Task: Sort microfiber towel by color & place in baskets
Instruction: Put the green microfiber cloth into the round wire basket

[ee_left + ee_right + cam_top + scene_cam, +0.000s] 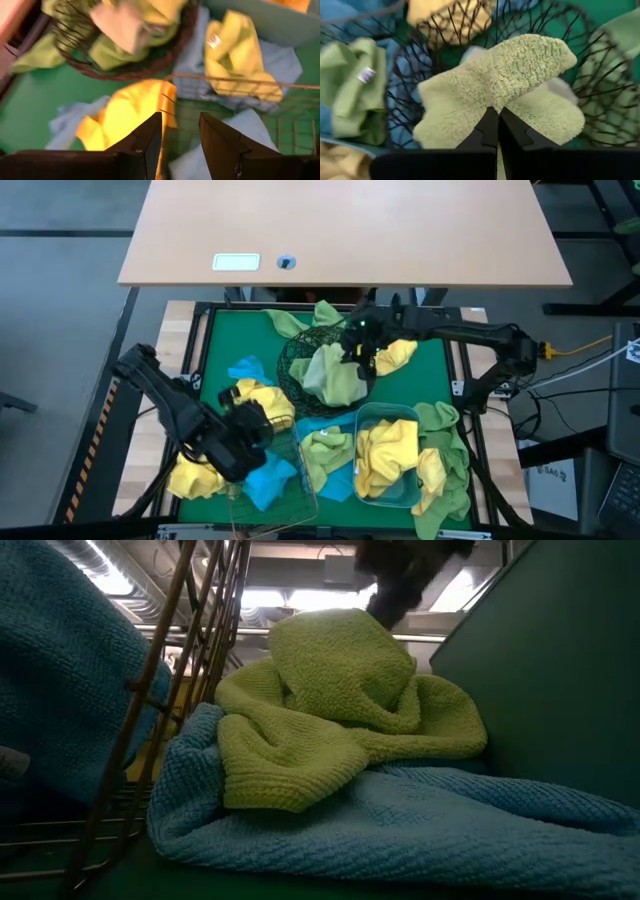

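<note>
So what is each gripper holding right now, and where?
Right gripper pinches a light green towel at a bunched fold above the black mesh bowl. Left gripper holds nothing.

mesh bowl [300,355] at table centre-rear, towels [335,375] in it — tub [372,418] right-front of it, towels inside; wire basket [312,498] just left of the tub, front edge — loose towels around all three.

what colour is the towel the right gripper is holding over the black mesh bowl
Light green towel; clearest in the right wrist view.
</note>
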{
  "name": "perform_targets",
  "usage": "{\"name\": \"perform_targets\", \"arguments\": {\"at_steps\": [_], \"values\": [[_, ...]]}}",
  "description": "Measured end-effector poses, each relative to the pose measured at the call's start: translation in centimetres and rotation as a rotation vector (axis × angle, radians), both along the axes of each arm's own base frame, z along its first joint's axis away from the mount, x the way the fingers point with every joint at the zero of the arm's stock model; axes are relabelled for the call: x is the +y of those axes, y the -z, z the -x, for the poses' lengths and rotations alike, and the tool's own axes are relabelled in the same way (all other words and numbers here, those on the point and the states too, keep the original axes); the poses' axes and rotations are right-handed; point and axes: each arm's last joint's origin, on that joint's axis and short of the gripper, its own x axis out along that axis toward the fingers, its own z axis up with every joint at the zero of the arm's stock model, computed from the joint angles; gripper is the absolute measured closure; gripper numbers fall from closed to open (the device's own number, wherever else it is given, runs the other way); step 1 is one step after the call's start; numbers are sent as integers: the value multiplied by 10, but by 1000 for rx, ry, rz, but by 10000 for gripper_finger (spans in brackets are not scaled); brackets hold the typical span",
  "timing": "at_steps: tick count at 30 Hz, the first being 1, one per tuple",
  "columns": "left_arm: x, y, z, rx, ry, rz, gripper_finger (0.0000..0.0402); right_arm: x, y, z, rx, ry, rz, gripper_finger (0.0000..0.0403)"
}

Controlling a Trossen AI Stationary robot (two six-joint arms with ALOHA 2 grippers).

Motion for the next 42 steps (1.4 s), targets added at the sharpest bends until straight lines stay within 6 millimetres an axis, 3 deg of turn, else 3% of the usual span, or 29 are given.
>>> {"name": "perform_targets", "arguments": {"at_steps": [6, 12, 19, 30, 35, 42], "values": [[27, -28, 21, -122, -46, -17, 276, 0, 50, 1, -17, 0, 4, 402], [52, -43, 31, -184, -105, -26, 276, 1, 77, 6, -26, 0, 7, 402], [88, -54, 33, -190, -180, -42, 276, 2, 86, 9, -14, 0, 4, 399], [147, -57, 29, -70, -252, -22, 276, 2, 86, 9, -9, 16, -8, 360], [168, -41, 24, 42, -262, 33, 276, 2, 86, 9, -8, 16, -7, 329], [184, 19, 27, 332, -201, 141, 276, 1, 86, 9, -2, 35, 17, 262]]}}
